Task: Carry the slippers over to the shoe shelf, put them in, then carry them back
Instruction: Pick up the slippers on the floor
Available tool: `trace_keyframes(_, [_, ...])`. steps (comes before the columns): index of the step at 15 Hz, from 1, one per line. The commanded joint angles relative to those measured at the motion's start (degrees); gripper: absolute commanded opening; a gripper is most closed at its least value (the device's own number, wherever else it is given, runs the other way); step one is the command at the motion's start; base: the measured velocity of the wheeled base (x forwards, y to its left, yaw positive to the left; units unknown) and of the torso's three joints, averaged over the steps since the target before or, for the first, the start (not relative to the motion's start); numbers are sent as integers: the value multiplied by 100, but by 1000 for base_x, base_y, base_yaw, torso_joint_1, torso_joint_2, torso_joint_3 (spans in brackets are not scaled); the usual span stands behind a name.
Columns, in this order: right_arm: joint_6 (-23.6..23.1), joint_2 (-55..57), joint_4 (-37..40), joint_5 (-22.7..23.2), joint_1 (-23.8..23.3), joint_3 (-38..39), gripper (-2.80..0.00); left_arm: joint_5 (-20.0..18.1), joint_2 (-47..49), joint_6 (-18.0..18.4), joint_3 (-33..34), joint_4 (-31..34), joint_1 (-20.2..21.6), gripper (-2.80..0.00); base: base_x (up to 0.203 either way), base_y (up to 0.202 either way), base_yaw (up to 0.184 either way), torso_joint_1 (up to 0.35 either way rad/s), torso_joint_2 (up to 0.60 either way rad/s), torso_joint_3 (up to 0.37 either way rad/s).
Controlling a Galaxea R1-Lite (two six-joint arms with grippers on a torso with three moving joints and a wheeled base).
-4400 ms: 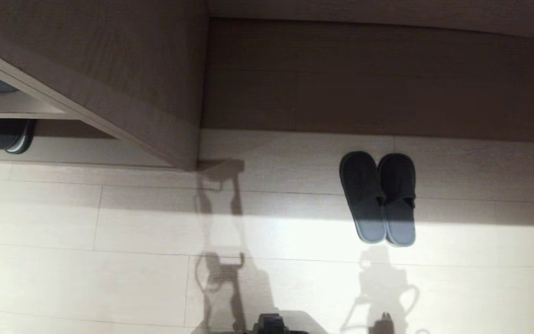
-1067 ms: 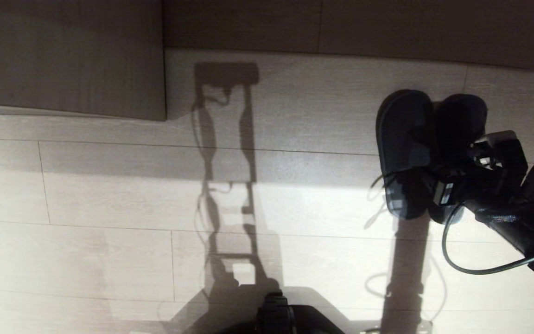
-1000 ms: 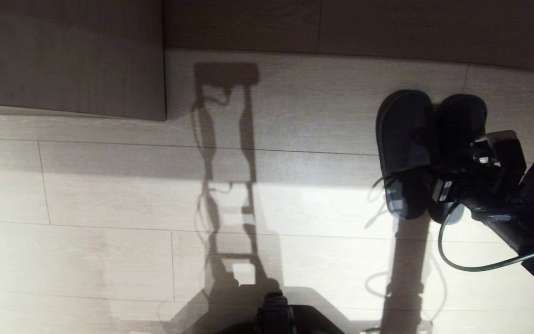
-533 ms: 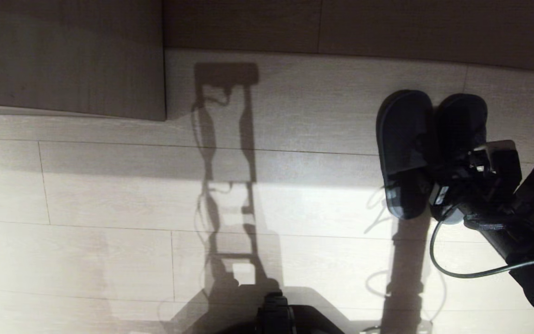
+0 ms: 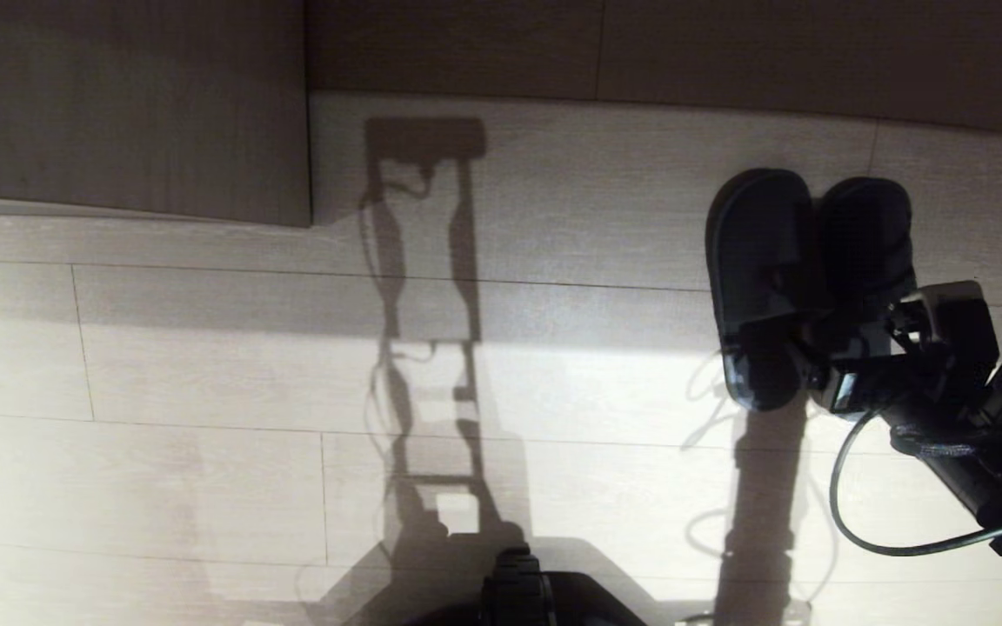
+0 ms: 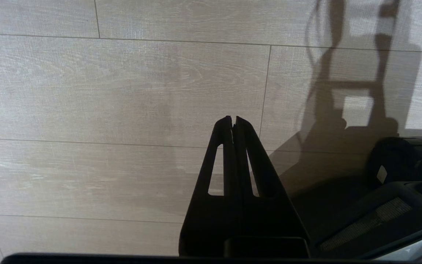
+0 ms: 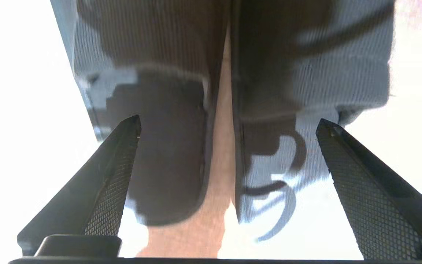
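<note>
Both slippers (image 5: 805, 278) on the floor as earlier, right pincer (image 7: 395, 221) spread wide behind.

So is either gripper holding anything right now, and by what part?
Nothing is held. The right gripper is open over the heel ends of the slippers, which lie on the floor. The left gripper is shut on nothing.

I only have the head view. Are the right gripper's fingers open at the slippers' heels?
Observer: Yes. The right wrist view shows the right gripper with fingers spread wide over the heel ends of the slippers, gripping nothing.
Operator: Are the slippers touching there?
Observer: No, a narrow strip of floor shows between them.
Operator: And the left gripper?
Observer: The left gripper has its fingers shut, above bare floor beside the robot's base.
</note>
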Motion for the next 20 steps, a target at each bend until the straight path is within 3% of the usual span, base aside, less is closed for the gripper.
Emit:
trace_keyframes(1, [-10,-65,-41,-15,1,60,0,2,-2,-2,0,-1,-4,-280,0,0,0,0,0,0])
trace_keyframes(8, [128,431,-106,-4,-8,-58,0,2,-2,7,0,-1,0,-280,0,0,0,0,0,0])
trace_keyframes(12, [519,937,-701,169,-8,-595,0,2,-2,7,0,-1,0,-280,0,0,0,0,0,0])
trace_keyframes(20, [561,1104,-735,555,-8,-1447,0,2,-2,7,0,-1,0,-280,0,0,0,0,0,0])
